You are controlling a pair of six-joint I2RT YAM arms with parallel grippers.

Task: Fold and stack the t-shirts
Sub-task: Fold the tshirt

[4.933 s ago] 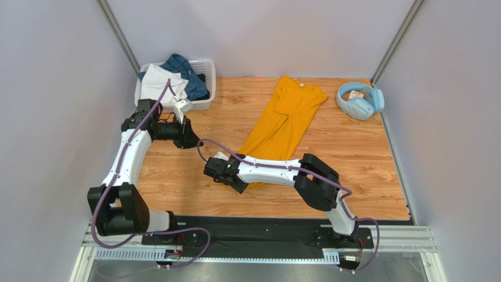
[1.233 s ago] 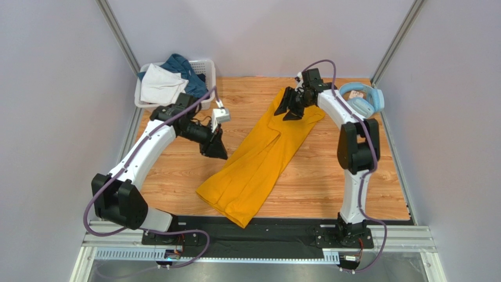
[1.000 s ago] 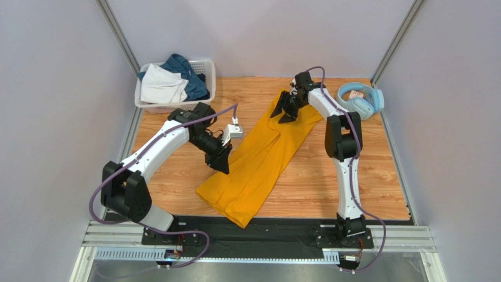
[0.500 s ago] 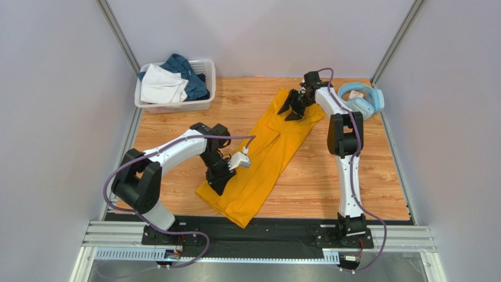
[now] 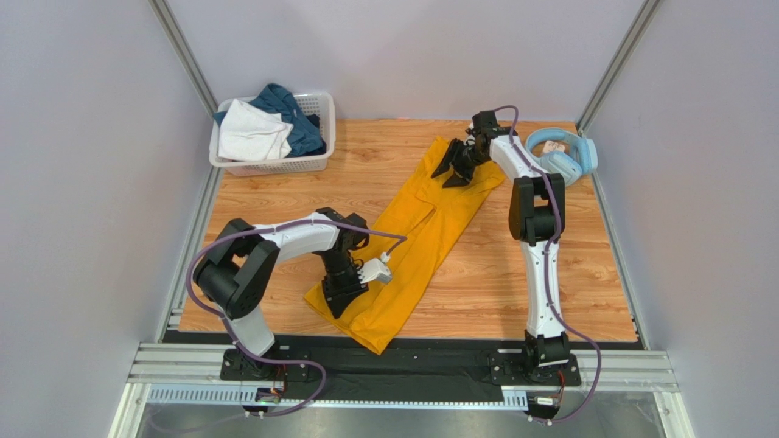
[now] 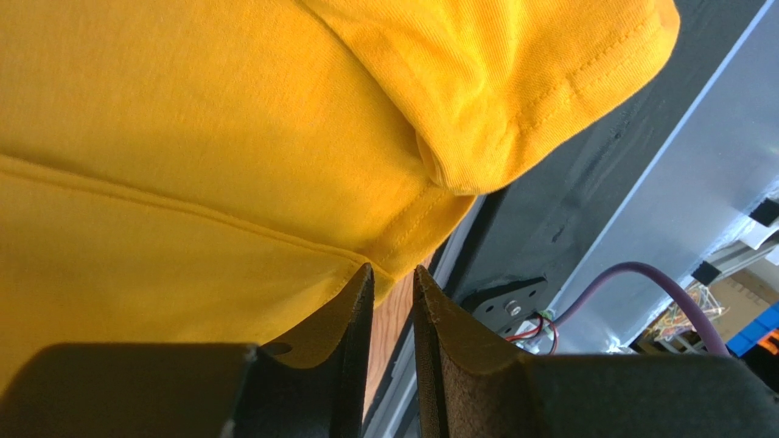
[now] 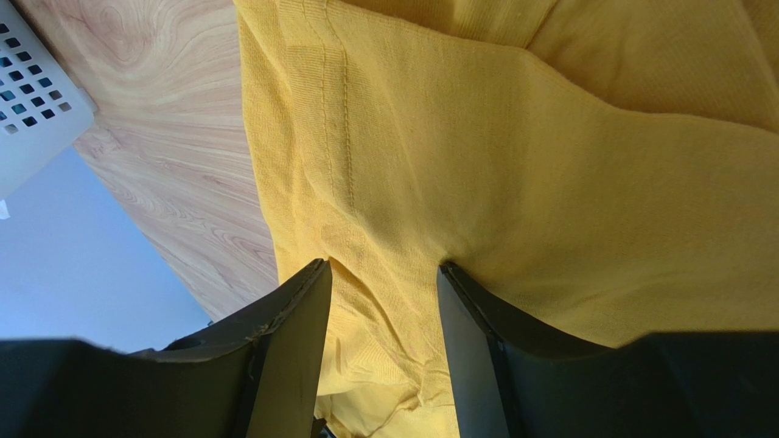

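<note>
Left hand (image 6: 391,271) nearly closed at near hem of yellow shirt (image 5: 416,239); grip unconfirmed. Right hand (image 7: 381,266) spread apart over far end. Shirt lies diagonally on surface (image 5: 274,196), near-left to far-right.

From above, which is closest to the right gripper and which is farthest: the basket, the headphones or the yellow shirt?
1. Yellow shirt, directly under the right gripper.
2. Headphones, just to its right.
3. Basket, far-left corner.

Your wooden table (image 5: 567,274) layout
Mustard-yellow cloth t-shirt (image 5: 430,228) in the middle; white plastic lattice basket (image 5: 274,166) back-left; light-blue headphones (image 5: 560,157) back-right.
</note>
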